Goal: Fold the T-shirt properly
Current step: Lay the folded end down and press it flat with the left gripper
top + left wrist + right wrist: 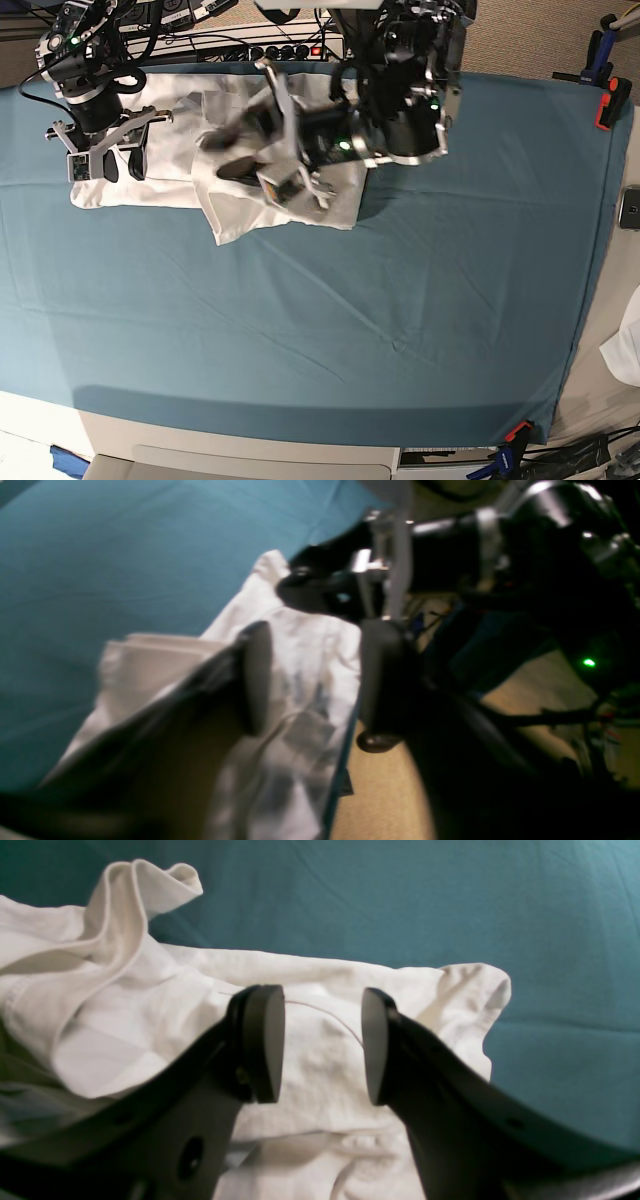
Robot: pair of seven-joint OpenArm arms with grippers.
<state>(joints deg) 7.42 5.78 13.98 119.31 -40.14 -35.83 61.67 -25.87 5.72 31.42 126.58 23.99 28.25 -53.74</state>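
Note:
The white T-shirt (165, 185) lies crumpled on the teal table cover (350, 330) at the back left. My right gripper (120, 165) hangs over its left end. In the right wrist view this gripper (322, 1045) is open and empty well above the rumpled T-shirt (125, 1005). My left gripper (230, 155), blurred by motion, is over the shirt's middle. In the left wrist view it (317, 680) has its jaws apart with the T-shirt (150, 665) showing beneath and between them. I cannot see any cloth pinched.
The robot's dark body (400, 100) stands at the back centre beside the shirt. A power strip (290, 50) and cables lie behind the table. Orange clamps (606, 100) hold the cover at the right edge. A small white cloth (625, 350) lies off the table's right side.

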